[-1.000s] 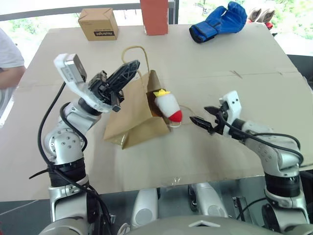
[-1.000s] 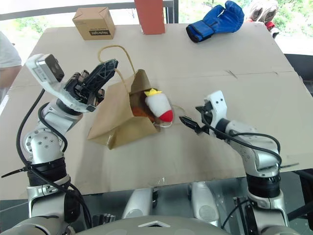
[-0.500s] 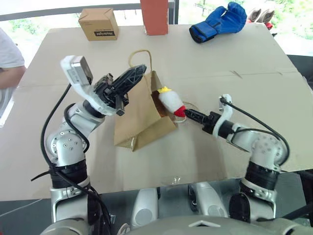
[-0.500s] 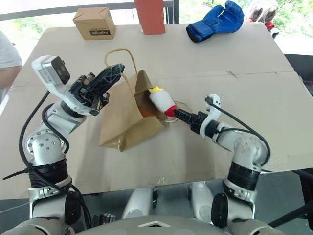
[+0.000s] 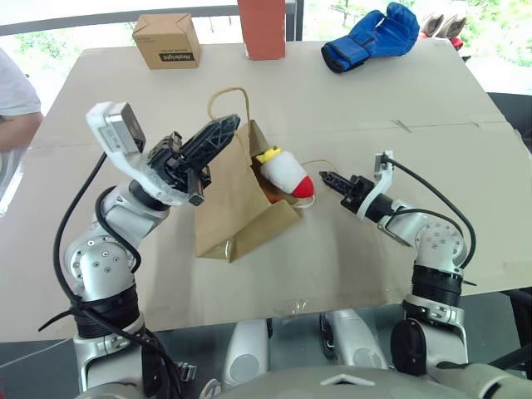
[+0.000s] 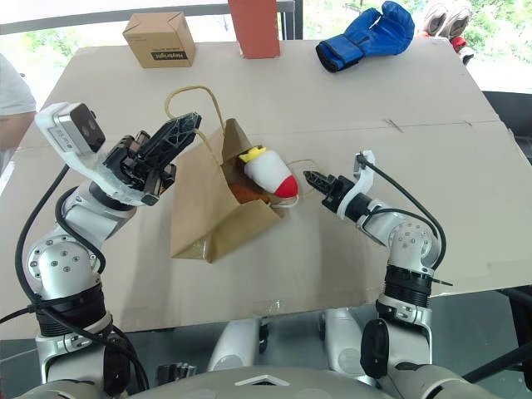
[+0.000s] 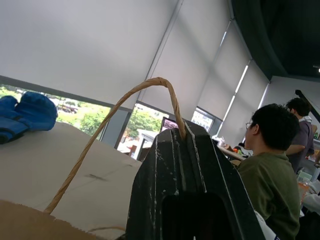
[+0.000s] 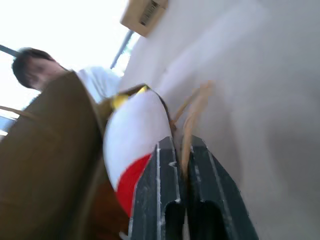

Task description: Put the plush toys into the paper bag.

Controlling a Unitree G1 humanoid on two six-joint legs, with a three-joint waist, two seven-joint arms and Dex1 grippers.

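The brown paper bag (image 5: 234,202) lies on its side on the table, mouth toward my right arm. My left gripper (image 5: 233,125) is shut on its upper cord handle (image 7: 118,106) and holds that edge up. The white cone-shaped plush toy (image 5: 287,172) with a red base sticks halfway out of the mouth. Under it, inside the bag, a patch of the orange-brown plush toy (image 6: 241,194) shows. My right gripper (image 5: 325,176) points level at the mouth, just right of the red base. It is shut on the bag's lower cord handle (image 8: 192,112), which runs between its fingers.
At the far edge stand a small cardboard box (image 5: 167,40), a red-orange box (image 5: 262,27) and a blue boxing glove (image 5: 371,37). A person's white sleeve (image 5: 17,93) is at the left edge. People sit beyond the table in the left wrist view (image 7: 272,167).
My right gripper was open a second ago. It swung in to the white toy's red base, rolled over, and now stands shut at the lower handle. The left gripper kept its hold.
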